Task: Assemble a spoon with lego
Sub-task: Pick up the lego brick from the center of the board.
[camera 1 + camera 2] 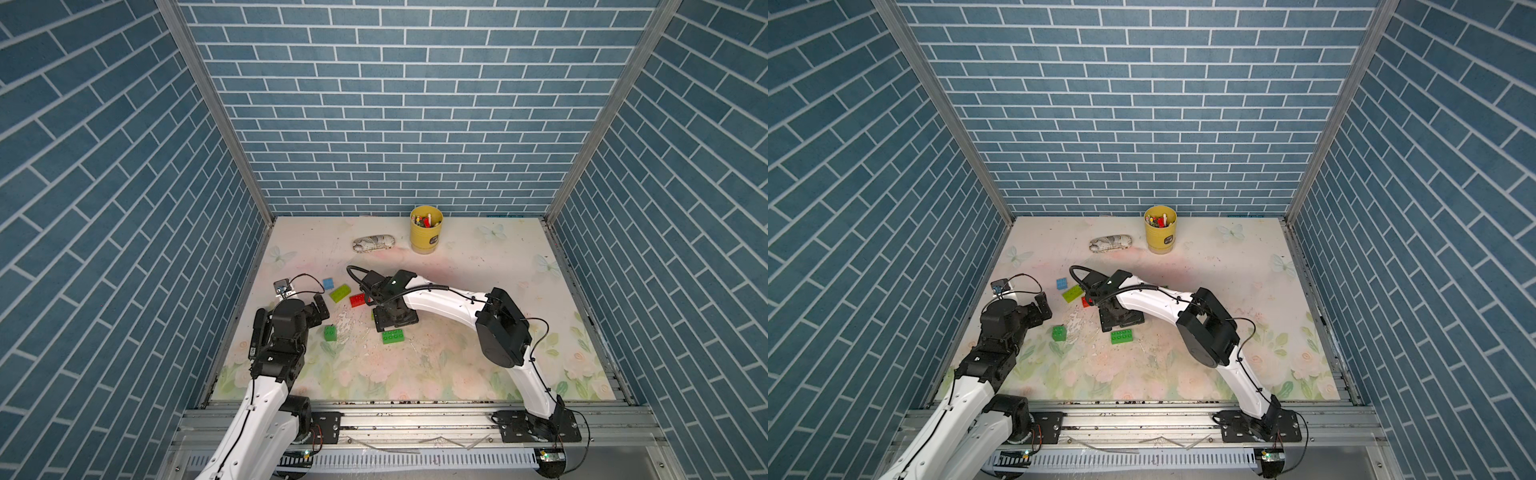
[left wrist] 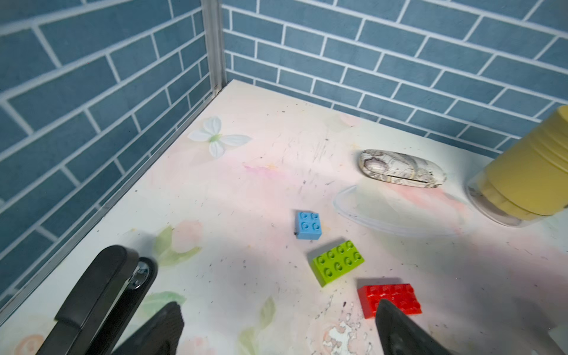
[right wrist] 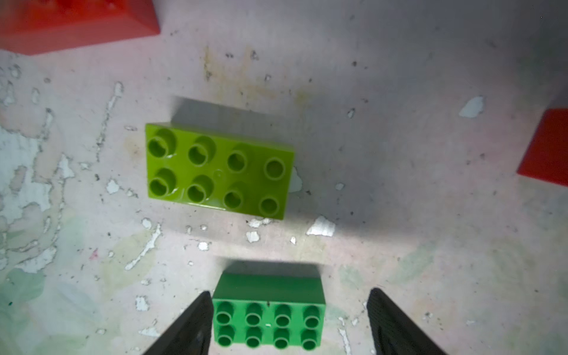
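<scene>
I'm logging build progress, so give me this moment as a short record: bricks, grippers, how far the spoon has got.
loose bricks: light-blue square, lime oblong, red oblong, green square, second lime oblong
right gripper: open, straddling the green oblong brick, which lies studs up on the table
left gripper: open, empty
spoon: no bricks joined yet
other: yellow cup, marbled case
</scene>
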